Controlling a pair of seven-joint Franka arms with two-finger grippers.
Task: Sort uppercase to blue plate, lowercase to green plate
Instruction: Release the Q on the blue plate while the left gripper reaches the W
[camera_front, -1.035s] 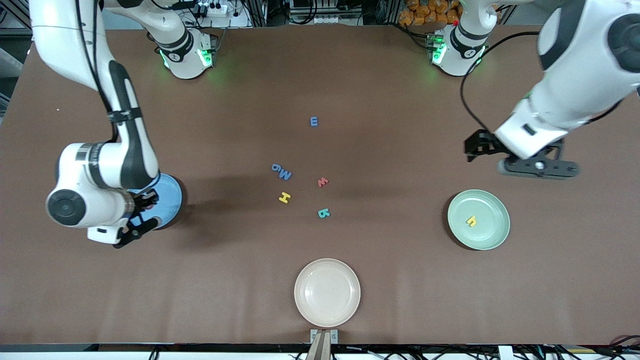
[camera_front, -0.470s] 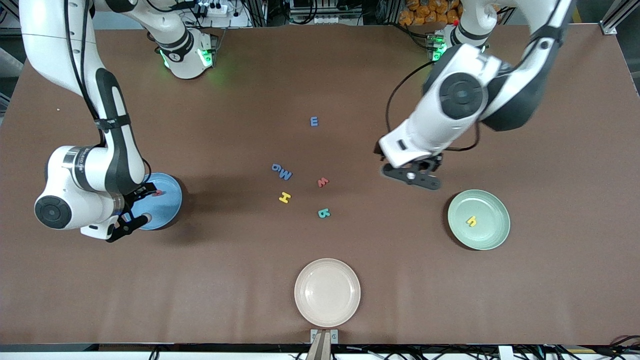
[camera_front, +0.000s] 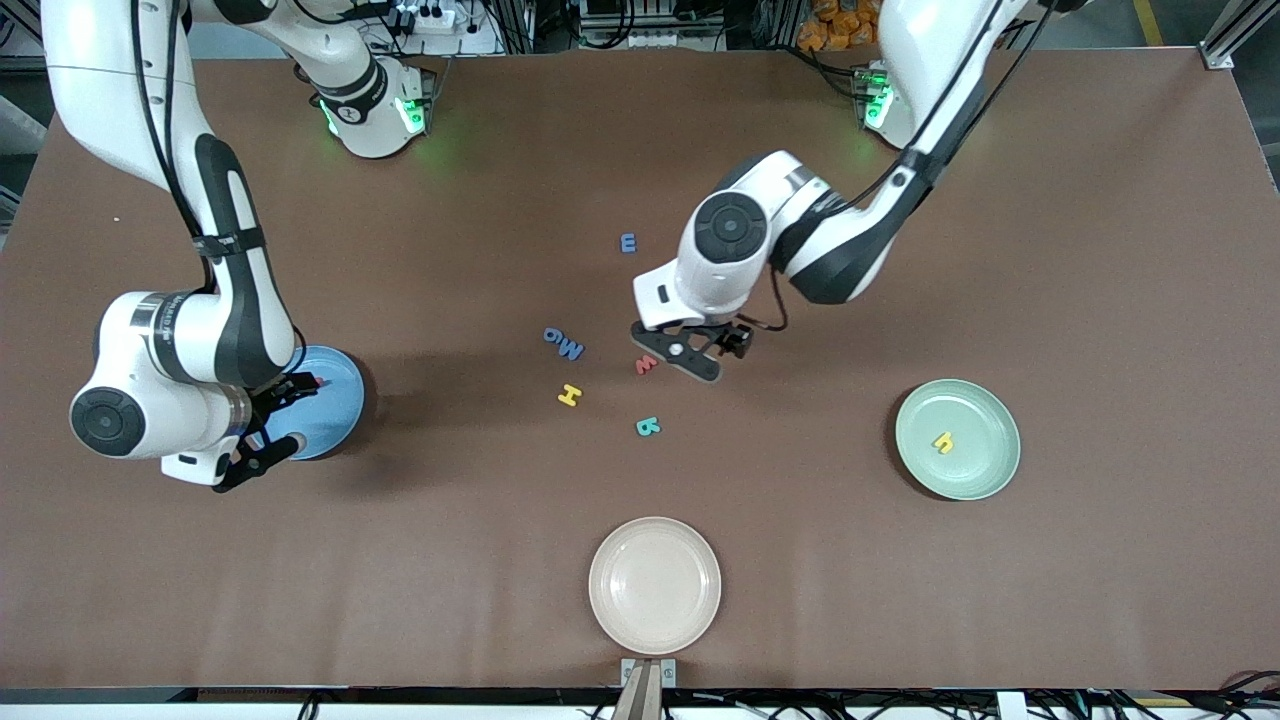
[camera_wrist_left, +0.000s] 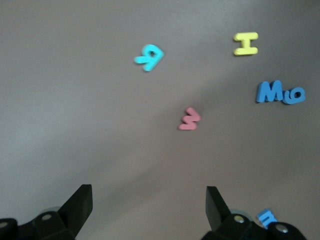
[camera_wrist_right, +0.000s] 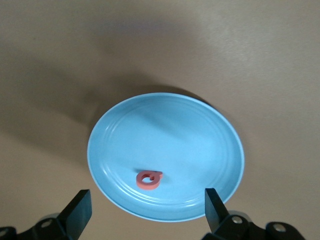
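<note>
Two hands are seen open and empty. Right hand is held over the blue plate, near the bench edge at the right arm's end; red Q lies flat in that plate, toward its rim. Left hand is held over the bench middle, just beside red w. Blue M and blue g are touching; yellow H and teal R lie apart, nearer the front camera; blue m lies farther off. Green plate, toward the left arm's end, carries yellow h. Cream plate sits at the front edge. Wide bare bench is left between cluster and plates.
</note>
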